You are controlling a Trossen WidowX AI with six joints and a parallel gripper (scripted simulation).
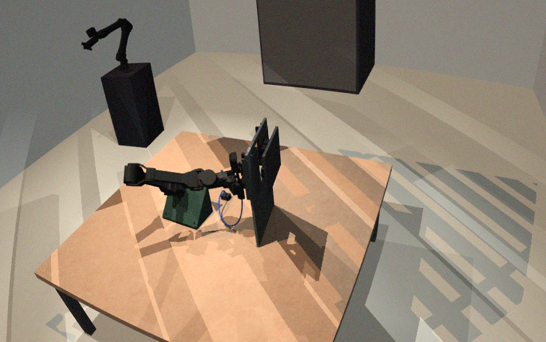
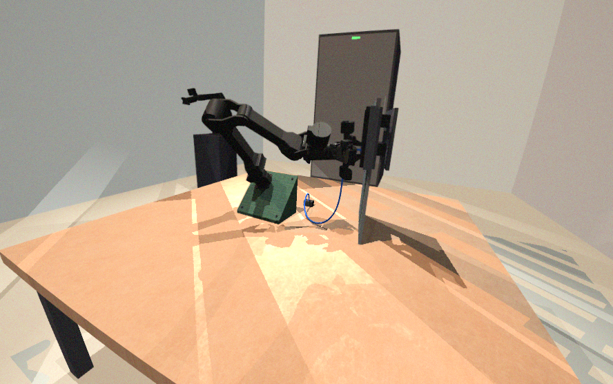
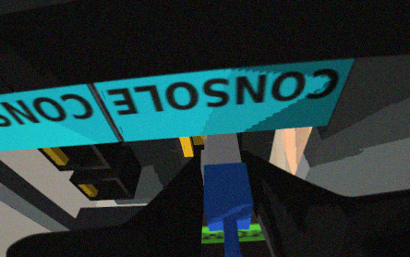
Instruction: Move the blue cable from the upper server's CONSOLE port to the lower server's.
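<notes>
The robot's gripper (image 1: pixel 245 177) (image 2: pixel 357 152) (image 3: pixel 220 160) is pinching the blue plug (image 3: pixel 227 194) tight. In the wrist view, the plug sits right between the two dark fingers, with one on each side of it. Its gray front part (image 3: pixel 223 149) sticks out past the blue part, up toward a bright blue-green sign (image 3: pixel 222 99) that says CONSOLE, with the letters upside down. The front end goes out of sight at the sign's edge, so I can't tell how far in it is. A bit of yellow (image 3: pixel 186 146) shows just beside the gray part. The blue cable (image 1: pixel 219 211) (image 2: pixel 319 222) hangs below the gripper and makes a big loop, curling up near a little black block (image 1: pixel 226 196) (image 2: pixel 309 203). The gripper is right up at the tall dark stand (image 1: pixel 261 213) (image 2: pixel 363 208) on the table (image 1: pixel 209 290) (image 2: pixel 271 316).
</notes>
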